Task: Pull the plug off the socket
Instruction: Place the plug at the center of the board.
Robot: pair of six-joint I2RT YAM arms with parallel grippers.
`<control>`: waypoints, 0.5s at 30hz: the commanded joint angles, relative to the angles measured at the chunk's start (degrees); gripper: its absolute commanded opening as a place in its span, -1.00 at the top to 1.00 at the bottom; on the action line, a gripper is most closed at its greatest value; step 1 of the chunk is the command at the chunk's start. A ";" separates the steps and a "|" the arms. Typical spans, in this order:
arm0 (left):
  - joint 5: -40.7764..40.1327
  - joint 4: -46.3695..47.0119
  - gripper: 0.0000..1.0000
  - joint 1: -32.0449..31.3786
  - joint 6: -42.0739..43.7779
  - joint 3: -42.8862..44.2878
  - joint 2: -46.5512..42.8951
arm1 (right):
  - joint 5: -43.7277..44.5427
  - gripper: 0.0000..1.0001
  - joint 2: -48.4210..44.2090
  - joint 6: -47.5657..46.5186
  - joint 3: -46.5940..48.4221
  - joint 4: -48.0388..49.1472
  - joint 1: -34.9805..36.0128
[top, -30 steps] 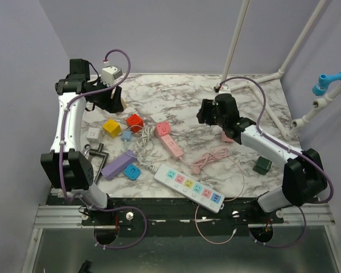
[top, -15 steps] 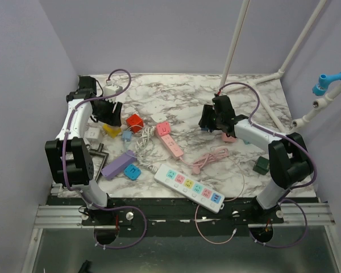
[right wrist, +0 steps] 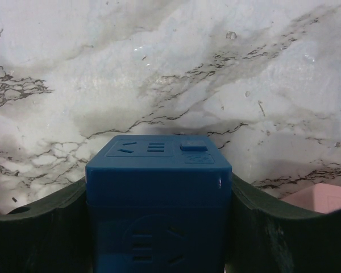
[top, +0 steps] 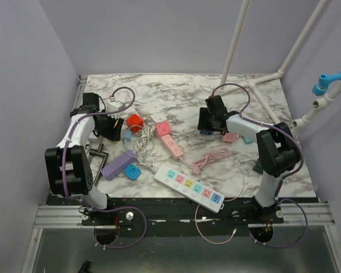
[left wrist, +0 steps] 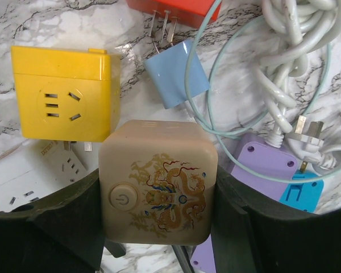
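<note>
A beige cube adapter point(left wrist: 158, 182) with a gold dragon print and a round power button sits between the dark fingers of my left gripper point(left wrist: 158, 190), which is shut on its two sides just above the marble. In the top view this gripper point(top: 112, 127) is at the left, beside the red cube. My right gripper point(right wrist: 158, 210) is shut on a dark blue cube socket point(right wrist: 158, 193); the slots on its top and front faces hold nothing. That gripper point(top: 207, 122) is low over the table's middle right. The two cubes are far apart.
Under the left gripper lie a yellow cube socket point(left wrist: 62, 91), a white cube point(left wrist: 28, 176), a light-blue plug point(left wrist: 176, 71), a red cube point(left wrist: 179, 7), a purple strip point(left wrist: 261, 162) and coiled white cable point(left wrist: 295, 51). A pink strip point(top: 169, 139), a white multi-colour strip point(top: 188, 187) and a dark green cube point(top: 261, 166) lie nearer.
Both arms have come down toward the table with their cubes still held. The left moved forward from the back-left corner; the right shifted slightly forward and lower.
</note>
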 commanded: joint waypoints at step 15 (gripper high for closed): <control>-4.13 6.88 -0.08 -0.76 1.55 -4.73 -1.27 | 11.23 -0.52 0.05 -3.04 4.75 -5.48 3.75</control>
